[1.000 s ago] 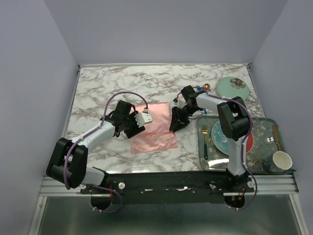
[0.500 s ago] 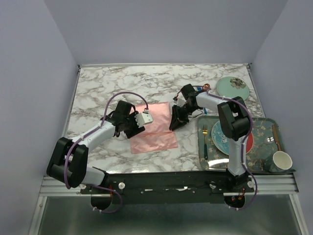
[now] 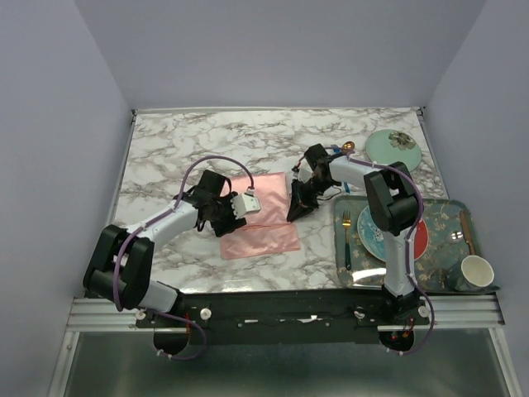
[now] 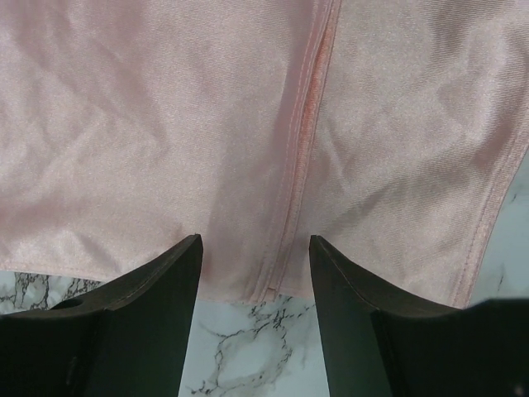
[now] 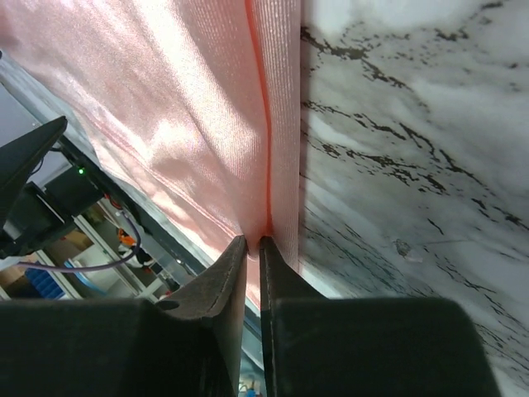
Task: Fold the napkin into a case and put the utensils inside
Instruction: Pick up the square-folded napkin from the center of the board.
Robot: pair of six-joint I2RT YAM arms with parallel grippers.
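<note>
The napkin (image 3: 263, 217) lies flat on the marble as a folded salmon-pink rectangle, one layer overlapping another along a hemmed edge (image 4: 310, 99). My left gripper (image 3: 231, 220) rests at its left edge, open, fingers astride the hem (image 4: 254, 244) with only cloth and marble between them. My right gripper (image 3: 296, 210) is at the napkin's right edge, its jaws pinched shut on a raised fold of the pink cloth (image 5: 254, 241). A copper-gold spoon bowl (image 3: 348, 148) shows behind the right arm; the rest of the utensils is partly hidden by that arm.
A pale green plate (image 3: 393, 147) sits at the back right. At the right front, a patterned tray (image 3: 450, 213) holds a plate, a gold-headed fork with a teal handle (image 3: 346, 240) and a white cup (image 3: 477, 271).
My right gripper's jaws have closed onto the napkin's right edge. Both arms have hardly moved, and the left gripper stays as open as before.
</note>
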